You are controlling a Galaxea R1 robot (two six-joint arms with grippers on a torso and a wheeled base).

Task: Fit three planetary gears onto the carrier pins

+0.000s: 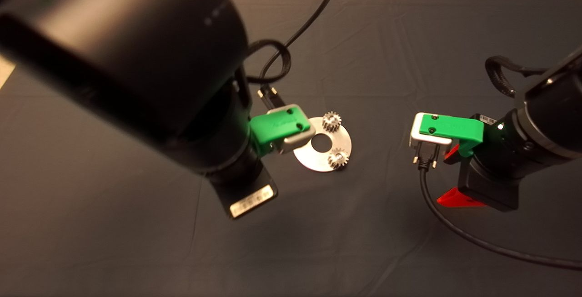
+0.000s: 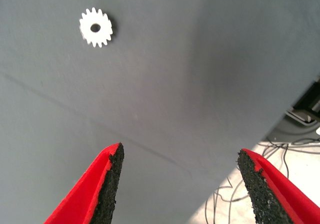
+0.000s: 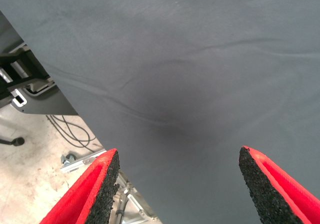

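Beside the disc [image 1: 307, 158], a loose gear [image 2: 96, 27] lies on the mat [image 1: 363, 242].

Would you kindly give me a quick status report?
Both claws open, empty: left, right. Two gears on disc; third loose on mat. Nothing obstructing.

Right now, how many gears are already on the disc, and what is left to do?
Two gears sit on the disc, apparently on pins. The third gear lies flat on the mat beside the disc. The left gripper is above the mat near it, open and empty. The right gripper is off to the side, also open. Left: pick up and seat the third gear.
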